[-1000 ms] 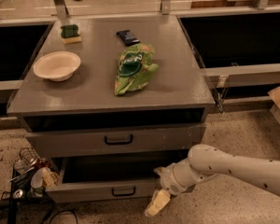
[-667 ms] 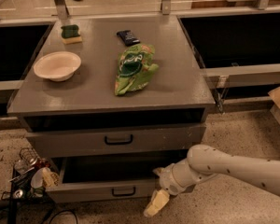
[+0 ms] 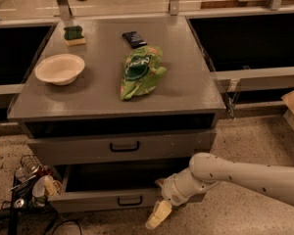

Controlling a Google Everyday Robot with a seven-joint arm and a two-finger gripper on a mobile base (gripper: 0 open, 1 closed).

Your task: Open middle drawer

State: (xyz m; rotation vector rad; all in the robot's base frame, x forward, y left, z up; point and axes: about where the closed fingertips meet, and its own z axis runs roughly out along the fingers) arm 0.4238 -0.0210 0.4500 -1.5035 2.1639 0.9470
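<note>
The middle drawer (image 3: 88, 199) is the lower of the two grey drawers in view. It stands pulled out part way, dark inside, with a small black loop handle (image 3: 130, 200) at the centre of its low front. My gripper (image 3: 158, 215), on the white arm coming in from the right, hangs in front of the drawer's front panel, just right of and below the handle. A cream fingertip (image 3: 154, 221) points down and to the left. The gripper does not touch the handle.
The upper drawer (image 3: 122, 147) is nearly shut. On the cabinet top (image 3: 186, 87) lie a white bowl (image 3: 60, 68), a green chip bag (image 3: 139, 72), a dark packet (image 3: 134, 38) and a green sponge (image 3: 74, 35). Cables and clutter (image 3: 29, 180) sit on the floor at left.
The gripper has edged slightly left and down. The drawer stands as it did.
</note>
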